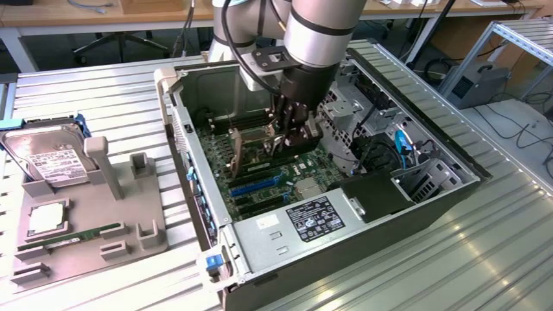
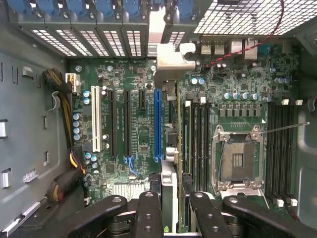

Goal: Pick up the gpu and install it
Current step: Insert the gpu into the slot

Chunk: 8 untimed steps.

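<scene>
The gpu (image 2: 172,181) hangs edge-on between my fingers (image 2: 148,213) in the wrist view, with its silver end bracket (image 2: 168,57) toward the case's rear slot covers. It sits over the motherboard (image 2: 133,99), just beside the long blue expansion slot (image 2: 157,124). I cannot tell whether its lower edge touches the board. My gripper (image 2: 171,215) is shut on the gpu. In the exterior view the gripper (image 1: 289,133) reaches down into the open computer case (image 1: 186,129), holding the dark card (image 1: 302,144) upright above the board.
An empty CPU socket (image 2: 237,158) and RAM slots (image 2: 198,139) lie beside the card. Cable bundles (image 2: 64,183) run along one case wall. Outside the case, a grey fixture (image 1: 87,249) holds a hard drive (image 1: 52,159), a RAM stick (image 1: 87,233) and a processor (image 1: 48,220).
</scene>
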Available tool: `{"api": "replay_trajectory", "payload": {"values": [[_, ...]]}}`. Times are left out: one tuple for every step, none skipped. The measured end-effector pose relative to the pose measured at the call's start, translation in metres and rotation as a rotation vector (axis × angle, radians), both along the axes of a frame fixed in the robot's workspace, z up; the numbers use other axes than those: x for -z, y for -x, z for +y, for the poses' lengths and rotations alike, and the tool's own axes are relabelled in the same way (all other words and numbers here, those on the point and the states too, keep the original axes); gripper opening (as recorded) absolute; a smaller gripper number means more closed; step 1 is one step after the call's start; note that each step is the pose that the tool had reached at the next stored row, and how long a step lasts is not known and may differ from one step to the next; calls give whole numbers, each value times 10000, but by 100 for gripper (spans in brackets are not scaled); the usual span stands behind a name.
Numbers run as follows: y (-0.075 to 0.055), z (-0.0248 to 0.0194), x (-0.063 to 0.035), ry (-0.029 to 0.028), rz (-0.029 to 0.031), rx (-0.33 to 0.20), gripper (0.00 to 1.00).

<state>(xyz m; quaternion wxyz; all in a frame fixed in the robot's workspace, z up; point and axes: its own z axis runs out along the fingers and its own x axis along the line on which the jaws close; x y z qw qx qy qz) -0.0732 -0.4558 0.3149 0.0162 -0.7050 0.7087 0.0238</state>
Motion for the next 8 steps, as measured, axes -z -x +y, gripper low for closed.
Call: {"api": "replay_trajectory", "payload": {"values": [[2, 0, 3, 0, 0, -1, 27], [5, 0, 5, 0, 0, 0, 27], [8, 0, 9, 0, 0, 0, 27], [11, 0, 11, 0, 0, -1, 27], [13, 0, 13, 0, 0, 0, 27], [15, 0, 15, 0, 0, -1, 27], [17, 0, 17, 0, 0, 0, 27], [18, 0, 19, 0, 0, 0, 27]]}}
